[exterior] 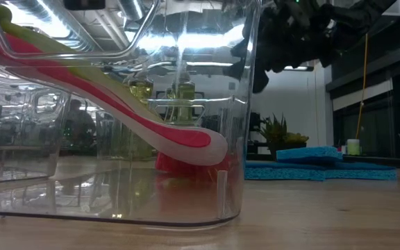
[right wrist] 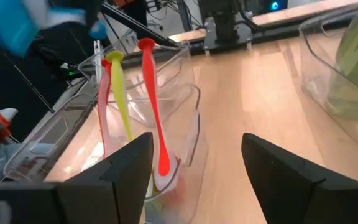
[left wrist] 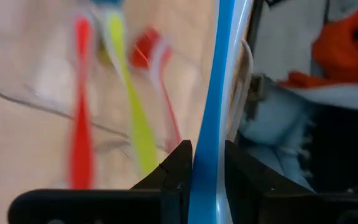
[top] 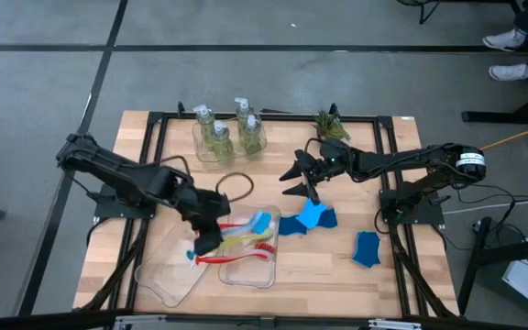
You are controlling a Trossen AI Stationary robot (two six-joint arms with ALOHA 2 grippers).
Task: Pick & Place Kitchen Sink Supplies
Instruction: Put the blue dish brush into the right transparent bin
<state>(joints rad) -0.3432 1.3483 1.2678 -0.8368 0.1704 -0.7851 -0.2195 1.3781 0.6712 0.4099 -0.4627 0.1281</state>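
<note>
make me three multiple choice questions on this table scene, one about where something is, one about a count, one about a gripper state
1. Where do the pump bottles stand?
A. In a clear tray at the table's far edge
B. On the blue sponges
C. Under the right gripper

2. How many separate spots hold blue sponge pieces on the bare table?
A. One
B. Two
C. Four

3. What is the left gripper doing?
A. Hanging open over the plant
B. Shut on a blue brush handle
C. Shut on a pump bottle

Answers:
1. A: the high view shows the bottles grouped in a clear tray far from the camera.
2. B: one sponge cluster lies near the middle and a lone sponge nearer the right arm.
3. B: the left wrist view shows the fingers pinching the blue brush; the right gripper is open and empty.
</note>
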